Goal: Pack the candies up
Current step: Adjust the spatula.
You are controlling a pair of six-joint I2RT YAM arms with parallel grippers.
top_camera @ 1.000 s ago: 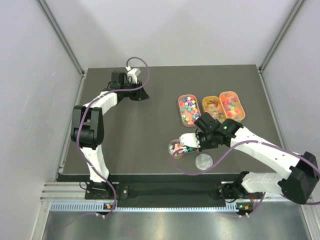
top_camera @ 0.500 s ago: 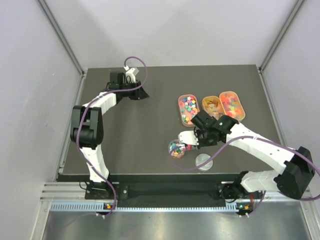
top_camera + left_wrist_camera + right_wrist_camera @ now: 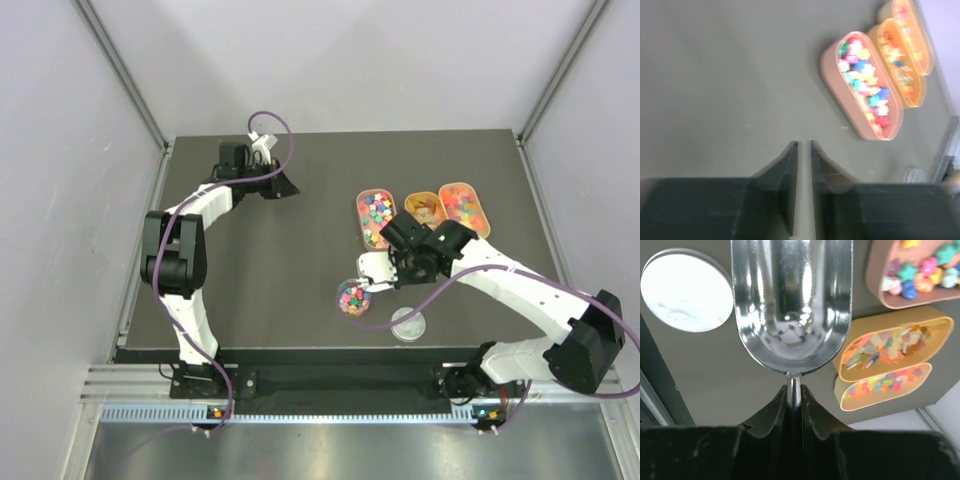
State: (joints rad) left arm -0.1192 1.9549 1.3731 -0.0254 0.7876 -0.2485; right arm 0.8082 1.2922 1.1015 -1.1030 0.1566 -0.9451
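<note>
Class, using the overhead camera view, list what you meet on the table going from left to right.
black two-finger left gripper → small round clear jar holding mixed candies → round silver disc lid → rightmost oval orange plastic tray. The other two trays and the right arm overlap these, so they are left out.

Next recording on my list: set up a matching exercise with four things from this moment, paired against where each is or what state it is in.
Things
1. metal scoop
2. silver lid
3. clear jar
4. left gripper

States
A. lying flat on the table, near its front edge
B. holds multicoloured candies
C. empty, its handle clamped in the right gripper
D. holds nothing, left of the table's centre

Pairs: 1-C, 2-A, 3-B, 4-D
</note>
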